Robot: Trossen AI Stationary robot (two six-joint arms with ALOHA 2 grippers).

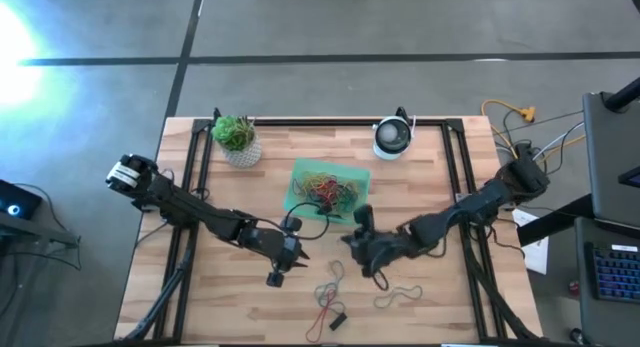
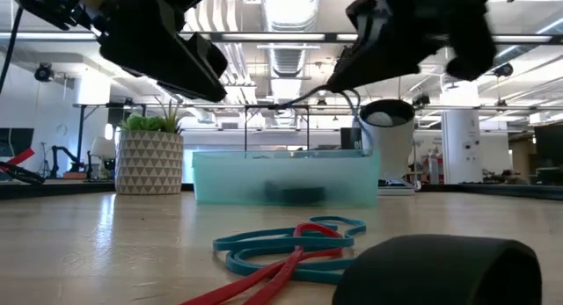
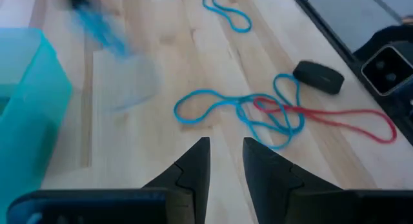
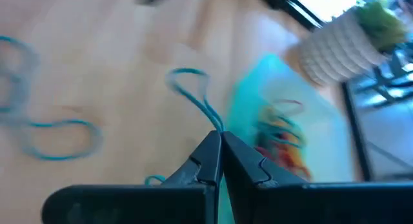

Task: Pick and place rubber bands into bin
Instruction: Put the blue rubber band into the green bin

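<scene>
The bin [image 1: 300, 183] is a shallow green tray at the table's middle, with several coloured rubber bands [image 1: 328, 190] in it. My right gripper [image 4: 219, 141] is just off the bin's near right corner, above the table, shut on a thin blue-green rubber band [image 4: 191, 82]. My left gripper [image 3: 226, 153] is open over the wood, with nothing between its fingers, short of a blue-green band tangled with a red one [image 3: 264, 114]. These lie flat on the table [image 2: 290, 243]. My right gripper pinches one end of the thin band's loop [image 4: 215, 126] between its two fingertips. The rest of the loop runs out beyond the tips, slack and narrow. The fingers slant downward, toward the bin [image 4: 284, 114].
A small plant pot [image 1: 238, 142] and a round white and dark device [image 1: 392, 139] stand at the far edge. A black oblong object [image 1: 338, 320] lies near the front edge beside the loose bands. Another band [image 1: 398, 295] lies to the right of them.
</scene>
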